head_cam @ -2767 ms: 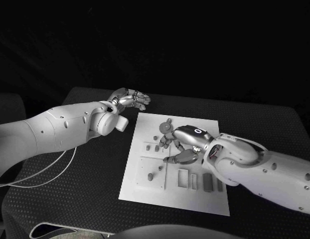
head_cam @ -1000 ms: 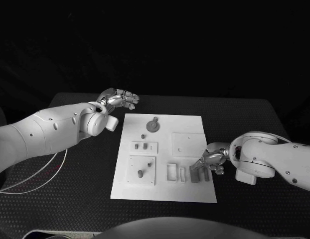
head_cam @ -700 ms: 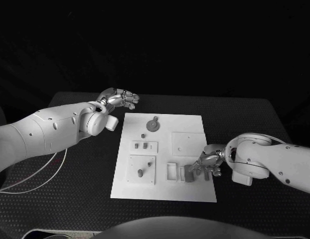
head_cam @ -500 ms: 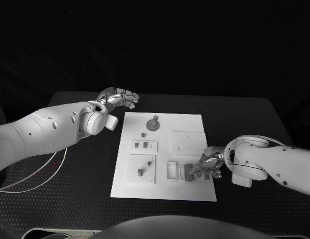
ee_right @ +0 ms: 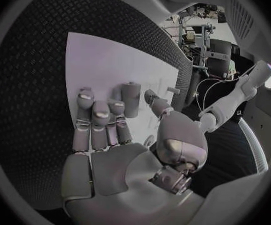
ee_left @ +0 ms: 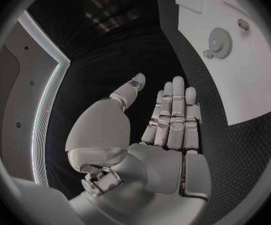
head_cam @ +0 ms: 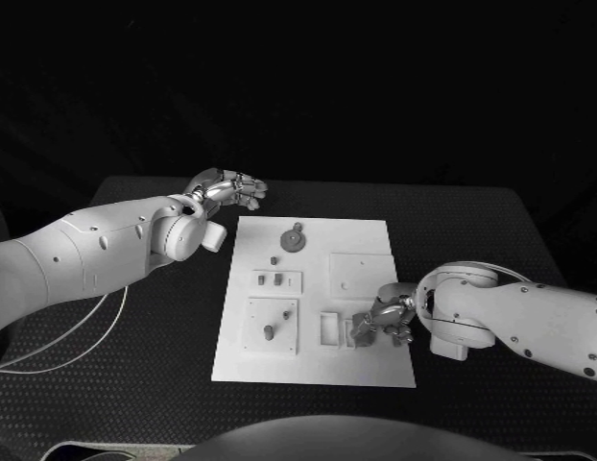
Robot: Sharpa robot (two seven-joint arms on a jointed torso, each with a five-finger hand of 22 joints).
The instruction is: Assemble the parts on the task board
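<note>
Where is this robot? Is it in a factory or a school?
Probably a robot testing lab. A white task board with small parts lies on a black table, and equipment racks stand behind.

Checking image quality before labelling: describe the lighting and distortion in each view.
Head view: dark room, the board lit bright, no bending. Left wrist view: fisheye circle, the board's edges curve. Right wrist view: same curving, a bright patch of room beyond the right robot hand.

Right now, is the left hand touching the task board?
Apart. In the head view the left hand hangs past the task board's far left corner, dark table between them; the left wrist view shows the same gap.
</note>
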